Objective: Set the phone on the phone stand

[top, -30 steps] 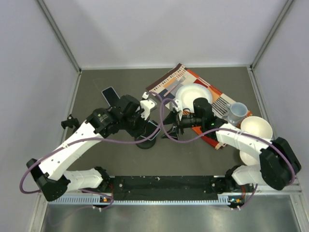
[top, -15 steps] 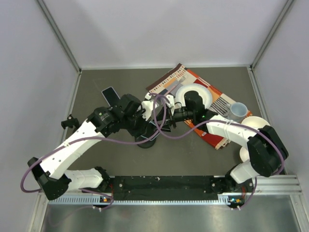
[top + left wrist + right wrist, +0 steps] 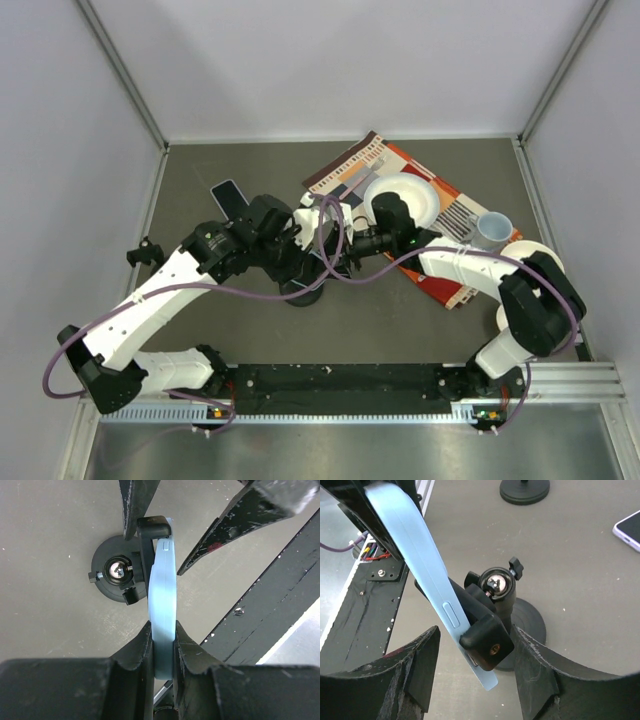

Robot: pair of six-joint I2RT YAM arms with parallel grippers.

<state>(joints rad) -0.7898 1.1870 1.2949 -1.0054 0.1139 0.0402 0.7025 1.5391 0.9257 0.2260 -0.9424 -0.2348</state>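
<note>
A light blue phone (image 3: 162,590) stands on edge, its far end in the black clamp (image 3: 152,527) of the phone stand (image 3: 112,575). My left gripper (image 3: 163,635) is shut on the phone's near end. In the right wrist view the phone (image 3: 415,565) slants through the clamp (image 3: 485,642) below the ball joint (image 3: 496,582). My right gripper (image 3: 475,665) is open, with one finger on each side of the clamp and a gap to it on one side only. In the top view both grippers meet over the stand's base (image 3: 303,293), left (image 3: 303,257) and right (image 3: 338,255).
A second phone (image 3: 228,195) lies at the back left. A small black stand (image 3: 143,252) sits at the far left. A patterned mat (image 3: 350,170) holds a white plate (image 3: 420,195); a mug (image 3: 493,228) and a white bowl (image 3: 545,260) are at the right.
My right arm has shifted a little left at the stand, and its open fingers now straddle the clamp. My left gripper has kept hold of the phone and hardly moved.
</note>
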